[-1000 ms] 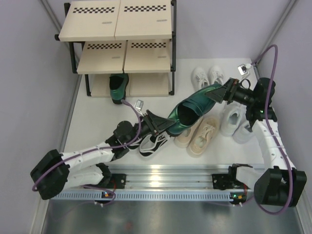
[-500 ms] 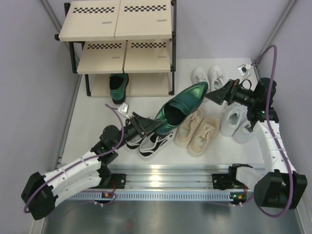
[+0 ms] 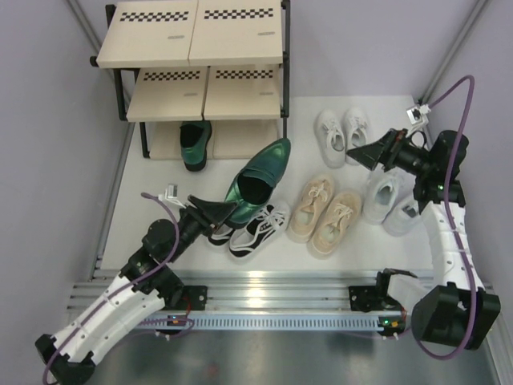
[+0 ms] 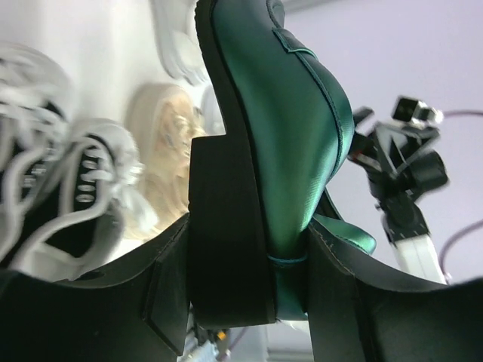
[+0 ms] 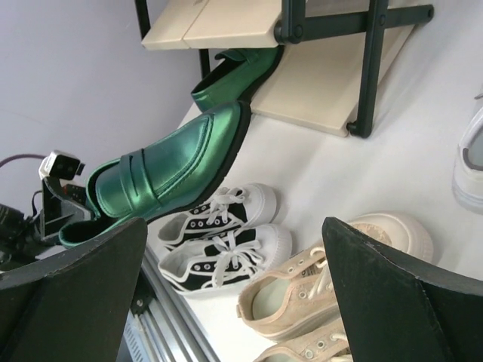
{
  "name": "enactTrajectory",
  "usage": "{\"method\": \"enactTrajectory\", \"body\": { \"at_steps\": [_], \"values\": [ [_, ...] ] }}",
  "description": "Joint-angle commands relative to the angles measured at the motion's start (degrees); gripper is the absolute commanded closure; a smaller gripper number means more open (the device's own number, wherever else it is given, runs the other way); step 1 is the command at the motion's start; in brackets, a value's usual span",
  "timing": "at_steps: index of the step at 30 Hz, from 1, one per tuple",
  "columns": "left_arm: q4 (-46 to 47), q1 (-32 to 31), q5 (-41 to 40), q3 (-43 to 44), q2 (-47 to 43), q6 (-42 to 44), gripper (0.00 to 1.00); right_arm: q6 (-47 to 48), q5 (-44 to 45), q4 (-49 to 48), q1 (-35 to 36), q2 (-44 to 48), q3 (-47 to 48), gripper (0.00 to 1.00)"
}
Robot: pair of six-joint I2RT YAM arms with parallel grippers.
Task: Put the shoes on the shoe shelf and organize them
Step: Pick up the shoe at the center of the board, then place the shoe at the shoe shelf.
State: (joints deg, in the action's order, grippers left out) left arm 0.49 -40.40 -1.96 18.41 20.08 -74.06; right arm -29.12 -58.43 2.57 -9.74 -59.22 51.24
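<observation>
The right arm covers part of the larger white sneakers point(image 3: 381, 197) near the right edge of the counter point(image 3: 160, 178). The shoe shelf point(image 3: 192, 32) stands at the far left corner, and its upper boards hide most of the bottom tier. The shelved green shoe point(image 3: 195, 144) pokes out from that tier.

In the left wrist view the black-and-white sneakers point(image 3: 250, 229) and beige sneakers point(image 3: 325, 215) are blurred. The left gripper point(image 3: 220, 210) is clamped on the heel of the lifted green shoe point(image 3: 258, 170). The shoe hangs tilted above the black-and-white pair, toe toward the shelf.

The right gripper point(image 3: 354, 152) is spread wide and holds nothing, just beside the small white sneakers point(image 3: 341, 131).

The counter is white, with pale lilac walls point(image 3: 48, 120) around it and a silver rail point(image 3: 280, 287) along its near edge. The small marks on the top boards are too small to read.
</observation>
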Motion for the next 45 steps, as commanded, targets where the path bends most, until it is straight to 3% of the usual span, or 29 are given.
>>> {"method": "enactTrajectory", "body": {
  "at_steps": [1, 9, 24, 33, 40, 45],
  "values": [
    [-6.8, 0.7, -7.9, 6.6, -5.2, 2.9, 1.0, -1.1, -1.9, -4.9, -1.9, 1.7, -0.6, 0.01],
    [-21.1, 0.7, -17.1, 12.3, -7.4, 6.5, 1.0, -1.7, -2.8, -6.2, -3.1, 1.7, -1.8, 0.01],
    [-26.3, 0.7, -24.7, 22.0, 0.6, 7.9, 1.0, -3.4, -4.1, -10.1, -4.2, 1.7, -4.4, 0.0],
    [-26.6, 0.7, -25.0, 27.1, 5.1, 8.3, 1.0, -6.4, -4.5, -14.6, -4.3, 1.0, -5.6, 0.01],
    [-23.5, 0.9, -21.2, 35.7, 13.8, 12.7, 1.0, -6.7, -5.1, -15.7, -4.4, 1.6, -6.5, 0.01],
    [-23.7, 2.2, -8.6, 40.0, 17.6, 12.4, 1.0, -6.9, -5.2, -16.7, -4.8, 2.2, -7.2, 0.0]
  ]
}}
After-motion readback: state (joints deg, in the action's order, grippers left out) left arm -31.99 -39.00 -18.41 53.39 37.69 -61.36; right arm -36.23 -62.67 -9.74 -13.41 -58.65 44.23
